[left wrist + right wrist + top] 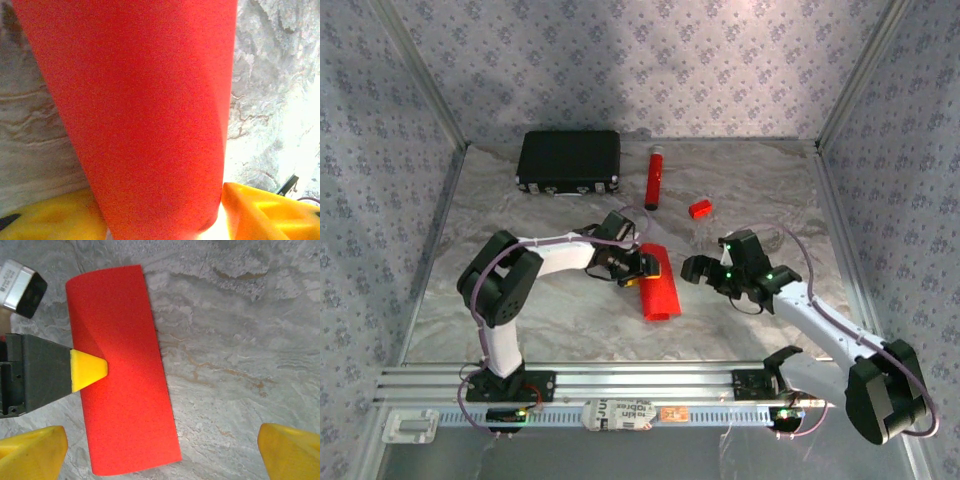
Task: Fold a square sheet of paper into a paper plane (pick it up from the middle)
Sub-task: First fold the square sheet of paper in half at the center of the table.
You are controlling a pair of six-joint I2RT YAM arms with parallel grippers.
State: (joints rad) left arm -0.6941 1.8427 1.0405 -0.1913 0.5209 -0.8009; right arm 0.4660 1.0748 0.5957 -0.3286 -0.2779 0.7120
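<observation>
Half hidden behind paper (145, 115), left fingers (260, 215): grip unclear; right fingers (290, 450) spread wide.

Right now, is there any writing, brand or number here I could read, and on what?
No text reads clearly.
White label on the front rail: dark print, upside down, too blurred.
Orange tag beside it: too small.
Pale sticker, right wrist view, top left: print too tiny.

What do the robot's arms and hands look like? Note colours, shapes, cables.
The left arm and right arm have white links, bulky black joints and looping lilac cables. The left hand and right hand are black with yellow wedge fingertips.
</observation>
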